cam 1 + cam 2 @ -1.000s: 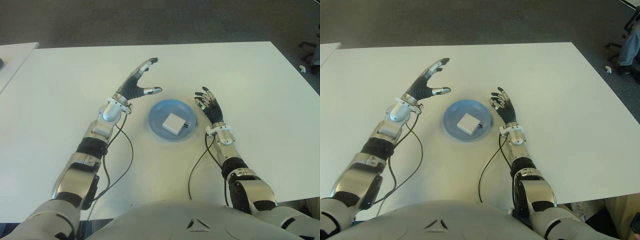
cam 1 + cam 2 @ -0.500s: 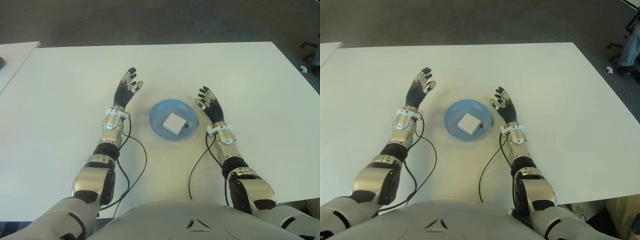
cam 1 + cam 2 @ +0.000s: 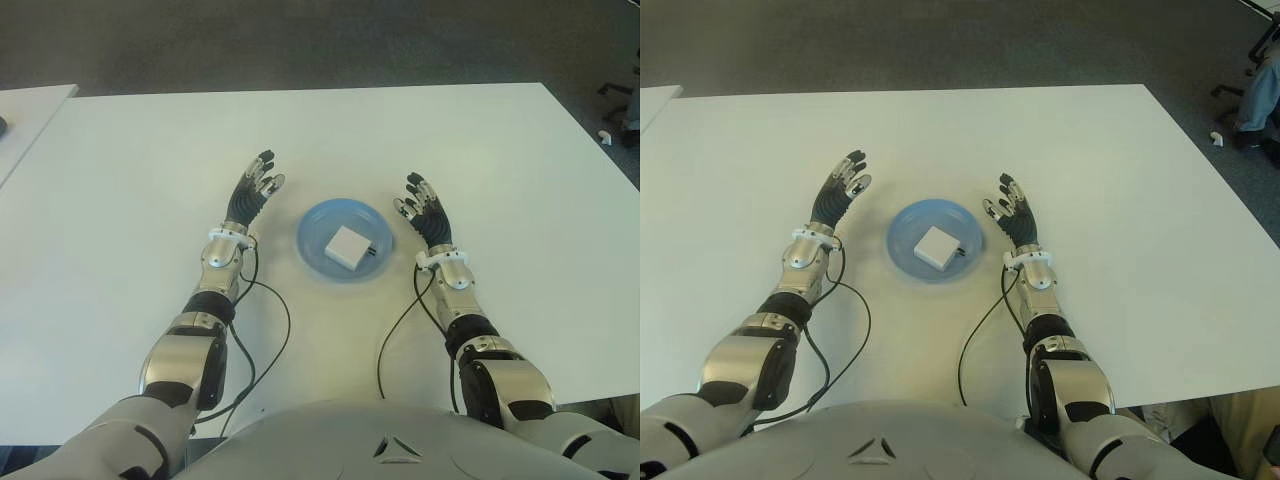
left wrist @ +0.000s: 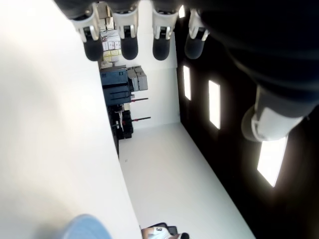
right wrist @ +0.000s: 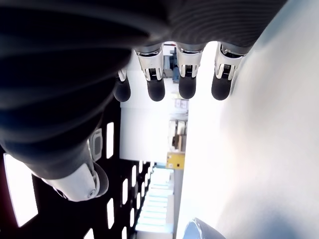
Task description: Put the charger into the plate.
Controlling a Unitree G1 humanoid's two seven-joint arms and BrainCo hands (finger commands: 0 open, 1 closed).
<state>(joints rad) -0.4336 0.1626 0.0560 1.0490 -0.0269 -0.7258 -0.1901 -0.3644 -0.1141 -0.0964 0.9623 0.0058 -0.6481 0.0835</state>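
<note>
**A:** Item one, far left?

**B:** Second white table (image 3: 30, 110), only its corner in view, set just apart from the main one by a narrow gap.

**A:** Next.

**B:** Main white table (image 3: 330, 140), broad, bare across its far half. Dark carpet floor (image 3: 300, 40) beyond it.

**A:** Left hand?

**B:** Left hand (image 3: 249, 195), left of the plate and near it, palm turned inward. Fingers extended and slightly apart, holding nothing; its wrist view shows four straight fingertips (image 4: 128, 45) and the thumb off to one side. A black cable (image 3: 262, 330) loops from the wrist back toward the torso.

**A:** Centre?

**B:** Blue plate (image 3: 310, 240), round, between the two hands. White charger (image 3: 347, 243), square block, lying flat inside the plate, a little toward the robot's right of its middle, with a small dark part at its right edge.

**A:** Right hand?

**B:** Right hand (image 3: 425, 212), just right of the plate's rim, fingers straight and loosely spread, empty. Its wrist view confirms four fingertips (image 5: 187, 84) in a row, nothing between them and the thumb. A second black cable (image 3: 395, 330) trails from that wrist.
</note>
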